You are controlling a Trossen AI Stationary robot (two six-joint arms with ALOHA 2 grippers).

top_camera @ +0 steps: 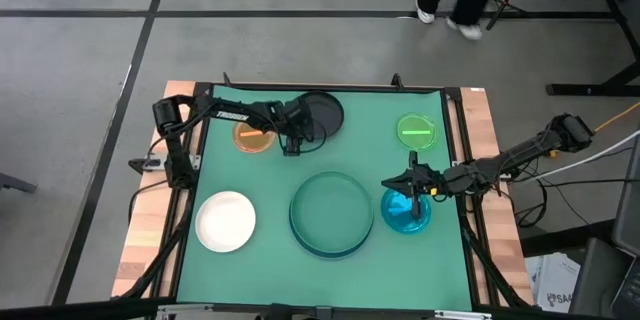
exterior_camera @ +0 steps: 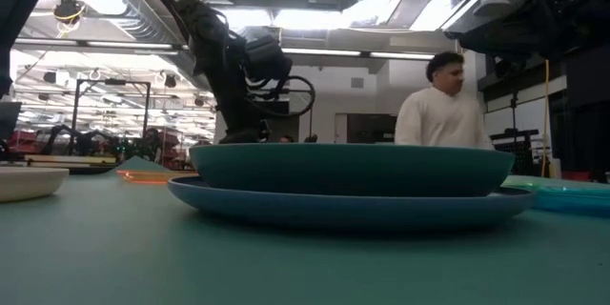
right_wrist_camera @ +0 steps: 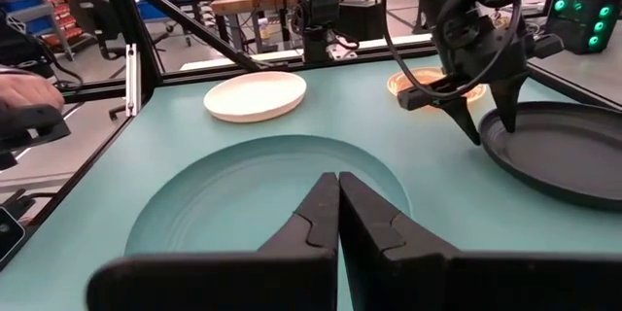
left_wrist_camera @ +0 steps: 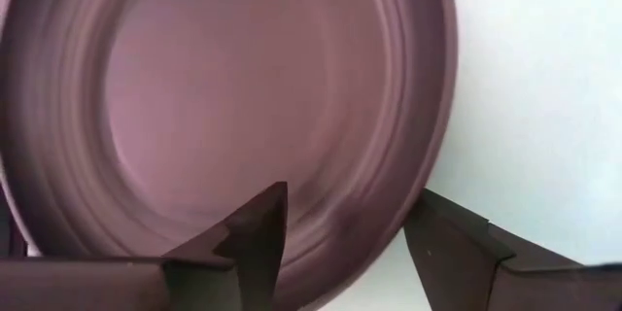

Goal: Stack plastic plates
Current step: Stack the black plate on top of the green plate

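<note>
High view, left side: the white plate (top_camera: 226,221) lies near the front left of the green worktop (top_camera: 380,130), and the orange plate (top_camera: 254,137) sits at the back.
Left tool: the left tool (top_camera: 292,147) hovers at the near rim of the black plate (top_camera: 318,113) — its fingers are about half open, one over the inside of the rim and one outside, holding nothing.
Middle: the dark teal plate (top_camera: 331,210) sits inside the light blue plate (exterior_camera: 353,204), so the pile has begun.
Right side: the green plate (top_camera: 417,130) is at the back, and the cyan plate (top_camera: 405,211) is in front of it.
Right tool: the right tool (top_camera: 413,186) is over the cyan plate's back edge — its fingers are pressed together with nothing between them.
How to do it well: I think the black plate comes next. Slide one finger under the rim, pinch it firmly, lift it level and carry it to the pile.
Surface: a smooth green mat, so plates may slide when pushed.
Room: a big workshop with bright lights — a person (exterior_camera: 440,107) in a white top stands behind the worktop.
</note>
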